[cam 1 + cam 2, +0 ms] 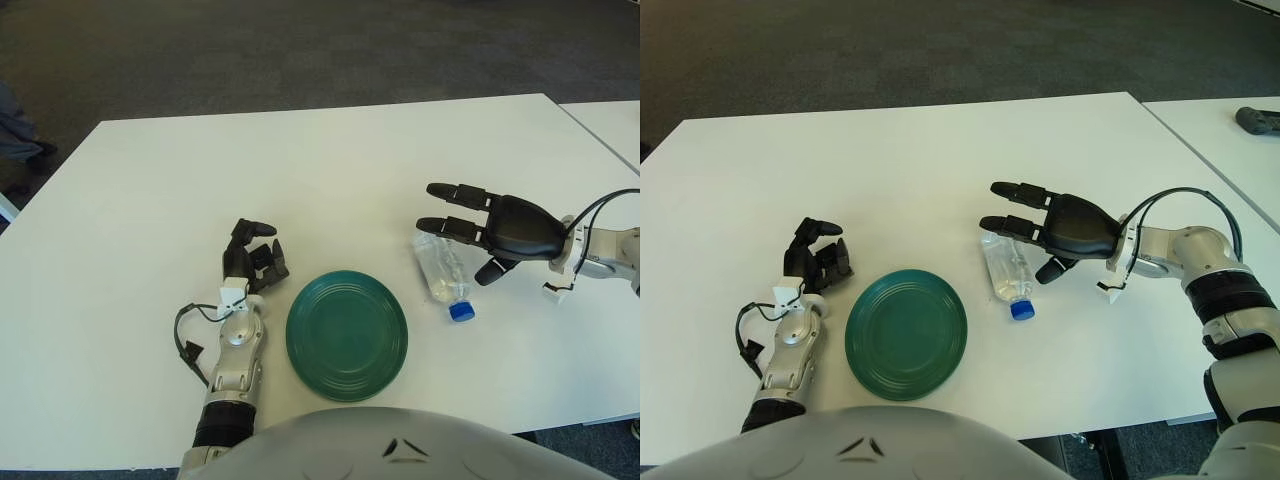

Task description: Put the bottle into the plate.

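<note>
One clear bottle, blue cap, lying on bench right of green plate; right hand spread above, left hand curled, empty.

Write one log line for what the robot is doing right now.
right hand: open above bottle | bottle: lying beside plate, not inside | left hand: idle left of plate
</note>
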Robot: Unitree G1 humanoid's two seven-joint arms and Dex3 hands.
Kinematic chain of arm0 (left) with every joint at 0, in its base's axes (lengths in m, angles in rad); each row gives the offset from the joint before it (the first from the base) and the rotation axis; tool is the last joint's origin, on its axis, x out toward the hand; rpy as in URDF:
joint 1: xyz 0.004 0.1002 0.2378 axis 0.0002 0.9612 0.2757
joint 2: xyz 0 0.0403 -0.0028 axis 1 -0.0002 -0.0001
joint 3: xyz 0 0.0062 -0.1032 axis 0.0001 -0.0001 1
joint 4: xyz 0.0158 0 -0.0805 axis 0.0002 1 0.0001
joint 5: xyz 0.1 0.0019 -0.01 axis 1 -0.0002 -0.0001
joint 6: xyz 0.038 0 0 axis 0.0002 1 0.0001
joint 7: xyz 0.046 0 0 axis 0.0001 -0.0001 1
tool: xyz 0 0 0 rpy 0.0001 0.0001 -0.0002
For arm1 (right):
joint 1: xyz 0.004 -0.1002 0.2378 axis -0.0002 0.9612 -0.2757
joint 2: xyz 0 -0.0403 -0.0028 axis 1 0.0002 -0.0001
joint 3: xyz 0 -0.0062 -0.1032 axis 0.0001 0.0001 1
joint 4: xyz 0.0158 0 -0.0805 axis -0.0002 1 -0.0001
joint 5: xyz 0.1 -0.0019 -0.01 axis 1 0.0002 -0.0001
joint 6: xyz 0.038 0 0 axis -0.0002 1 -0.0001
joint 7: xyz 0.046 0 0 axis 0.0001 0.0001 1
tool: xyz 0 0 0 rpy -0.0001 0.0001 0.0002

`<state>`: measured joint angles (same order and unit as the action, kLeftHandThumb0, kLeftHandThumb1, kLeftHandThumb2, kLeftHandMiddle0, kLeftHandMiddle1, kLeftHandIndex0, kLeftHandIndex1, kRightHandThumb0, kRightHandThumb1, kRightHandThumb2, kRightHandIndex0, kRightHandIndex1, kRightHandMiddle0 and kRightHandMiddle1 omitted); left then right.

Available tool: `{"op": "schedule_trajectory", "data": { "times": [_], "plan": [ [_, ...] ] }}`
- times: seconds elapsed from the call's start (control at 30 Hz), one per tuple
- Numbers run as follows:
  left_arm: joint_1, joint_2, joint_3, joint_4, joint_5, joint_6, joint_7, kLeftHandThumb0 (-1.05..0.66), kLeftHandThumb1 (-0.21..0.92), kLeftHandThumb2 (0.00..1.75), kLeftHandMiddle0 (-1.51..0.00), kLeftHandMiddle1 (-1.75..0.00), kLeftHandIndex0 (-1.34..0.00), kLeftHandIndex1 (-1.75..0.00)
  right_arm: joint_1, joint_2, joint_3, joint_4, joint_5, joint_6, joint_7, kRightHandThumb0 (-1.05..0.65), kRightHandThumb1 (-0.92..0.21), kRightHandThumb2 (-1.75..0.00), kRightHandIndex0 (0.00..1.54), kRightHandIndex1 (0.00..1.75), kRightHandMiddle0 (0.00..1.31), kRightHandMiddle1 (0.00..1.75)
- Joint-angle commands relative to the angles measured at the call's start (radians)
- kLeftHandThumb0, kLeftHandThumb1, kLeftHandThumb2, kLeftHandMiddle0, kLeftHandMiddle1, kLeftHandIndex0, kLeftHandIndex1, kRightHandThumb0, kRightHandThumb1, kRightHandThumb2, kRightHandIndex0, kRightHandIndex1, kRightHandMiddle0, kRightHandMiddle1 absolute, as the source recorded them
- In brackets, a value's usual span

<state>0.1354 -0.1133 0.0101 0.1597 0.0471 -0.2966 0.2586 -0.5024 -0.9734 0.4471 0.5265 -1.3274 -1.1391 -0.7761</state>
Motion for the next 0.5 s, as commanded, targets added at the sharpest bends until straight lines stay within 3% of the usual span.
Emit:
{"op": "schedule_trajectory", "data": {
  "times": [0.0, 0.47],
  "plan": [
    [0.020, -0.007, 0.008, -0.014, -0.001, 0.013, -0.002, -0.48, 0.33, 1.30, -1.20, -1.75, -0.61, -1.75, -0.030, -0.023, 0.039, -0.004, -0.036, 0.016, -0.064, -1.04, -0.92, -0.80, 0.13, 0.00, 0.00, 0.23],
    [0.045, -0.002, 0.010, -0.043, -0.003, 0.027, -0.017, -0.48, 0.33, 1.30, -1.20, -1.75, -0.61, -1.75, -0.114, -0.053, 0.191, 0.028, -0.180, 0.115, -0.291, -0.98, -0.92, -0.76, 0.12, 0.00, 0.00, 0.18]
  ]
}}
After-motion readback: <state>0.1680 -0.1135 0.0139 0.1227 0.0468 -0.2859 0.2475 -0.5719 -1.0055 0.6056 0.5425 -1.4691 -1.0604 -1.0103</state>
